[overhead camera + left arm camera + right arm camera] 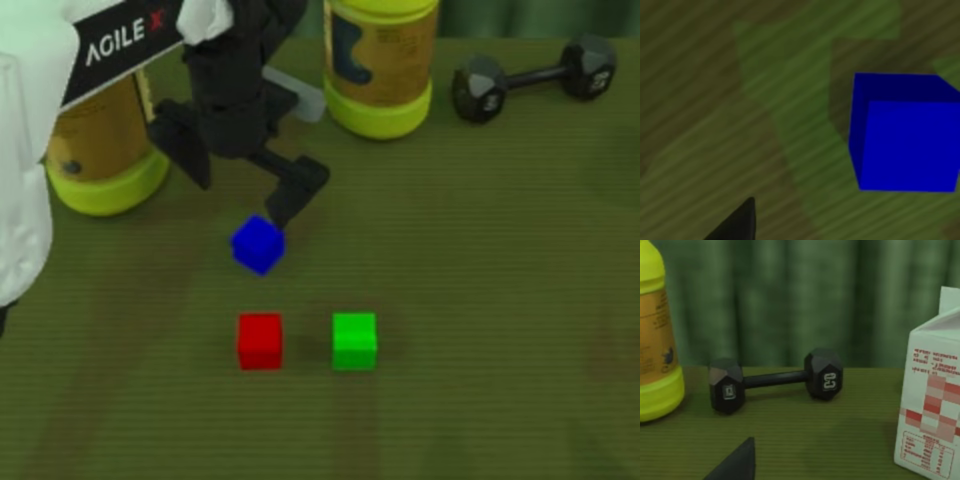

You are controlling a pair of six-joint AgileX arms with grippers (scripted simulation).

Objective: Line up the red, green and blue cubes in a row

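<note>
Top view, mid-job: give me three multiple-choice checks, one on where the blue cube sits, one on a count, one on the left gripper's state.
1. Where is the blue cube?
A. in line, right of the green cube
B. behind the red cube, out of line
C. on a yellow bottle

2. How many yellow bottles stand on the table?
A. one
B. two
C. four

3. The left gripper is:
A. open, holding nothing
B. shut on the red cube
C. out of sight

Answers:
1 B, it lies nearer the bottles than the red and green pair.
2 B, one at the left, one at the back.
3 A, its fingers stand apart above the blue cube.
</note>
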